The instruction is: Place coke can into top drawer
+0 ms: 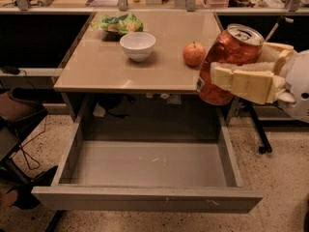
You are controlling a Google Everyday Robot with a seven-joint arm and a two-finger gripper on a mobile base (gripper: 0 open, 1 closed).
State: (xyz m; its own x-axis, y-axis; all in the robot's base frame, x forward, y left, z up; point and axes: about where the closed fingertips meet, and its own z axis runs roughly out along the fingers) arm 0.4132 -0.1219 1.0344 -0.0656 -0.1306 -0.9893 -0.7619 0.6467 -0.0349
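The coke can [223, 52] is a red aluminium can with a silver top and pull tab. Its sides are glossy, and a small white patch of print shows low on its left side. It hangs in the air, tilted so the top leans up and to the right, in front of the right front corner of the worktop [159, 69]. It is above and to the right of the open drawer rather than over the middle of it. The gripper [240, 64] comes in from the right edge of the view and is closed around the can. One cream finger [241, 81] lies across the can's lower front, and the other shows behind its upper right side. The top drawer [145, 198] is pulled well out beneath the worktop. Its flat grey front panel is nearest the camera, and its grey floor is bare apart from a few pale scuffs. On the worktop, a white bowl [137, 45] shows its plain white inside and its outer wall. A red apple [194, 53] sits to the right of the bowl and apart from it. A green packet [118, 24] lies just behind the bowl towards the far left.
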